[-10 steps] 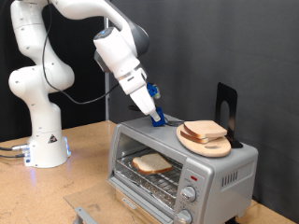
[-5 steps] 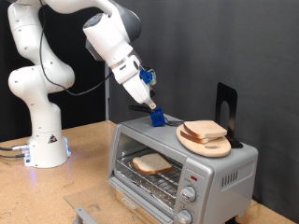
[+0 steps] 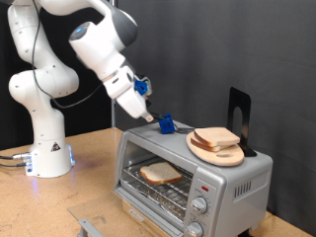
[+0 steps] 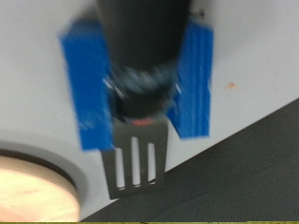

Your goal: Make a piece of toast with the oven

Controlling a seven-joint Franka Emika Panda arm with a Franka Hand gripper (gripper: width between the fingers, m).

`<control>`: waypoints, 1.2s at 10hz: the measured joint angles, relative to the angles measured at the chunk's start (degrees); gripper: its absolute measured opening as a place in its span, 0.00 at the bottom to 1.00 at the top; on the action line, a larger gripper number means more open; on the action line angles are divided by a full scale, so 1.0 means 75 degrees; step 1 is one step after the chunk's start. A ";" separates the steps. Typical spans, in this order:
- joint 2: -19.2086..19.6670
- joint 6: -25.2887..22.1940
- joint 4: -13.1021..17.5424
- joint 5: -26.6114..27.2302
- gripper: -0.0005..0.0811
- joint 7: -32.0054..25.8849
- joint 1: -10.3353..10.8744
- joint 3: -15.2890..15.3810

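In the exterior view the loading looks done: the piece of toast [image 3: 160, 174] lies flat on the wire rack inside the oven [image 3: 193, 178], pale tan with a darker crust. The door seems open, though that is hard to confirm — whether the knobs have been turned cannot be read. More slices sit on a round wooden board [image 3: 218, 149] on the oven's top. The gripper [image 3: 145, 114] hangs above the oven's top, towards the view's left, near a small blue block [image 3: 167, 124].

In the wrist view the jaws are open above a slotted metal spatula [image 4: 137, 169] (its blade over the grey oven top), the blue block's walls on either side.
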 joint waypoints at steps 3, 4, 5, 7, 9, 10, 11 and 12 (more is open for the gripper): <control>-0.0175 -0.0506 -0.0238 -0.0855 0.99 -0.0192 -0.0651 -0.0597; -0.0162 -0.0466 -0.0352 -0.1301 0.99 -0.0129 -0.0976 -0.0612; -0.0119 -0.0316 -0.0486 -0.1627 0.99 -0.0089 -0.1273 -0.0615; -0.0054 -0.0277 -0.0518 -0.1723 0.99 -0.0075 -0.1430 -0.0575; -0.0250 -0.0683 -0.0433 -0.1375 0.99 -0.0331 -0.1438 -0.0889; -0.0461 -0.0936 -0.0421 -0.1357 0.99 -0.0430 -0.1498 -0.1147; -0.0695 -0.1178 -0.0418 -0.1375 0.99 -0.0507 -0.1612 -0.1391; -0.0903 -0.1453 -0.0383 -0.1434 0.99 -0.0523 -0.1757 -0.1628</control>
